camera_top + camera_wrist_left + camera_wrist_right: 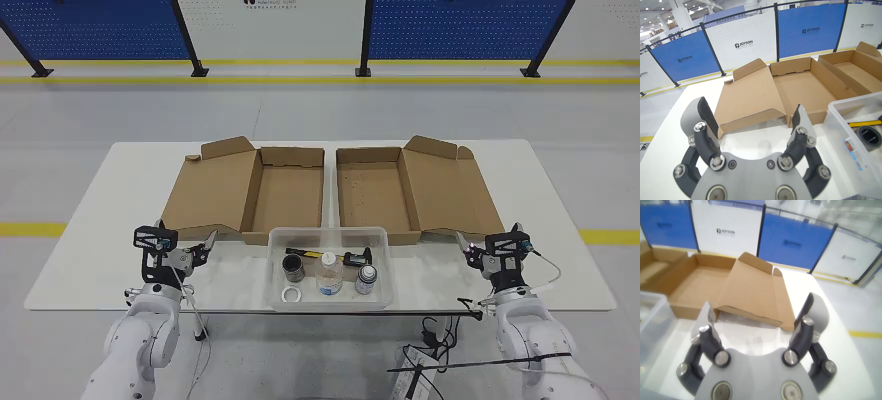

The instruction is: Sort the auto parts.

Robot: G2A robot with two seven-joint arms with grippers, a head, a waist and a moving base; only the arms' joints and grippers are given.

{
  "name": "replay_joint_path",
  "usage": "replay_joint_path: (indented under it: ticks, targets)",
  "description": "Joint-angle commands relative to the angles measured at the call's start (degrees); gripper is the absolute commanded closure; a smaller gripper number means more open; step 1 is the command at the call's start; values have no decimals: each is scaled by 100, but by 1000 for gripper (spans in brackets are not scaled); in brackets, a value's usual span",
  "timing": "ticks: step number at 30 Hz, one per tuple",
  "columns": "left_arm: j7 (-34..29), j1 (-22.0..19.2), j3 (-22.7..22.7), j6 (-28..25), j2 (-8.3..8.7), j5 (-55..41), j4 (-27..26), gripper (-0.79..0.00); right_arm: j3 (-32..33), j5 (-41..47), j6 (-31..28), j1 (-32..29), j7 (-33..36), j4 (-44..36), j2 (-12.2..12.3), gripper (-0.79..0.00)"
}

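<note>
A clear plastic bin stands at the table's front middle. In it lie a black ring-shaped part, a white ring, a small bottle, a small can and a yellow-and-black tool. My left gripper hovers open and empty to the left of the bin, near the front edge. In the left wrist view, this gripper faces the left cardboard box, with the bin and black ring beside it. My right gripper is open and empty, to the right of the bin.
Two open cardboard boxes, left and right, sit side by side behind the bin, lids folded outward. The right wrist view has the open gripper facing the right box, with the bin's corner beside it. Blue-and-white fence panels stand beyond the table.
</note>
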Motion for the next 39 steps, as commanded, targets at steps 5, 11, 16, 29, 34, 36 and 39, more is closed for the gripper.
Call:
replay_joint_path:
  ticks: [5,11,16,29,34,36,39]
  targets:
    - [0,0,0,0,0,0,0,-785,0,0,0,0,0,0,0,-785]
    - [2,-7,-2,-1,-1,-8,-7,-785,0,0,0,0,0,0,0,-785]
    - [-69,-203,26,-162,-10,-103,-161,-785,0,0,0,0,0,0,0,-785]
    - [-869,-1154,829,-1615,-57,-1062,-818,-785,0,0,0,0,0,0,0,-785]
    - [-1204,-1747,1434,-1967,-111,-1315,-767,-785,0,0,0,0,0,0,0,-785]
    - [-1335,-1920,1658,-2073,-130,-1300,-730,-785,0,0,0,0,0,0,0,-785]
    - [-1491,-2081,1984,-2253,-155,-1257,-638,-785,0,0,0,0,0,0,0,-785]
